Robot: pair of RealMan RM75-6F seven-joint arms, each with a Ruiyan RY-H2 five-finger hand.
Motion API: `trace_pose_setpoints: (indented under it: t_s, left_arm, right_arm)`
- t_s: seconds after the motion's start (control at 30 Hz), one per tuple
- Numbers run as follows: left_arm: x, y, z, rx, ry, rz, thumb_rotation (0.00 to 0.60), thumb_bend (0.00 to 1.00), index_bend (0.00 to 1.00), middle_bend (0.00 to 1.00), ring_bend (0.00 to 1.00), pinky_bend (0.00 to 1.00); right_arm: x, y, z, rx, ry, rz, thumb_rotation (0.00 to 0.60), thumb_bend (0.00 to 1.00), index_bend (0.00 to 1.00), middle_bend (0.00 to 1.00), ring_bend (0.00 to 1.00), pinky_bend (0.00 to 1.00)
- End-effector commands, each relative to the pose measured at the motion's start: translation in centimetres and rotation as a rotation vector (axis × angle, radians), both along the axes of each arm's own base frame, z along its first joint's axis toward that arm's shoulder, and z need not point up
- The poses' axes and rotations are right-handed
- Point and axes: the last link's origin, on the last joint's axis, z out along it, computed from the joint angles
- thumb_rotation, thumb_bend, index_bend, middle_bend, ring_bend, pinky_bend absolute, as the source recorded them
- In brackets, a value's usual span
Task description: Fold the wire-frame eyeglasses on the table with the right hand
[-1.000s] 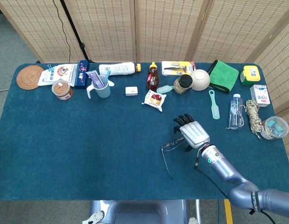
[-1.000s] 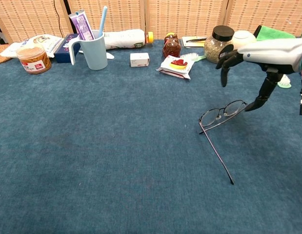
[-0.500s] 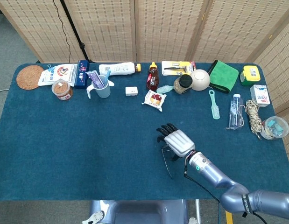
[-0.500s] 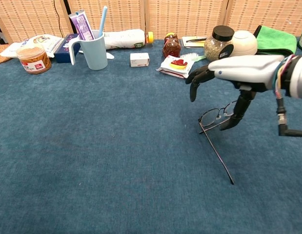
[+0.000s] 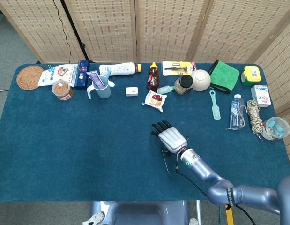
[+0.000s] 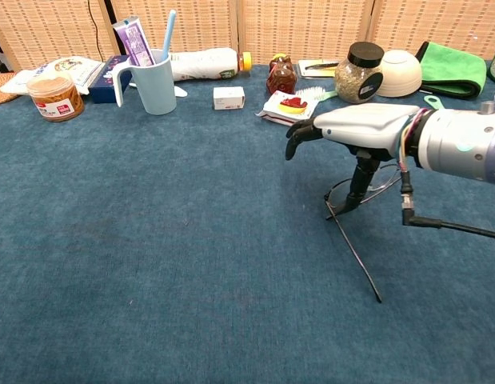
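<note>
The wire-frame eyeglasses (image 6: 383, 183) lie on the blue tablecloth right of centre, with one temple (image 6: 356, 256) stretched out open toward the front edge. My right hand (image 6: 355, 126) hovers palm down over the frame, fingers spread and reaching left. Its thumb (image 6: 357, 186) points down and touches the frame near the hinge of the open temple. In the head view the right hand (image 5: 169, 137) covers most of the lenses, and only the temple (image 5: 167, 165) shows below it. Nothing is gripped. My left hand is not in either view.
Along the back of the table stand a blue cup (image 6: 155, 80), a small white box (image 6: 229, 98), a snack packet (image 6: 289, 108) and a spice jar (image 6: 359, 72). A comb (image 5: 214, 104) and a water bottle (image 5: 235, 111) lie to the right.
My right hand has moved left across the glasses, from their right end to above their left end. The thumb now touches the frame by the hinge. The glasses have hardly shifted.
</note>
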Motion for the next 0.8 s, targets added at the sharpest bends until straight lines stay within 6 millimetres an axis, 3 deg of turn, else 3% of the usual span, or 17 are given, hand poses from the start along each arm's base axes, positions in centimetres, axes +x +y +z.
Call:
trace_pose_setpoints:
  t_s: [0.03,0.47,0.8]
  left_arm:
    - [0.0,0.0,0.0,-0.001,0.0,0.001,0.6,0.42,0.0,0.0,0.0,0.0]
    - [0.1,0.1,-0.2,-0.01,0.0,-0.002,0.6,0.42,0.0,0.0,0.0,0.0]
    - [0.0,0.1,-0.2,-0.008,-0.001,-0.001,0.6,0.42,0.0,0.0,0.0,0.0]
  right_arm:
    - [0.1,-0.1,-0.3,-0.002,0.007,0.001,0.6,0.02,0.18,0.04,0.01,0.02]
    - [-0.1,0.9,0.0,-0.018,0.031,0.017,0.6,0.02,0.15,0.03,0.01,0.01]
    - [-0.8,1.3,-1.0,-0.016,0.083,0.015,0.6,0.02,0.13,0.02,0.0,0.01]
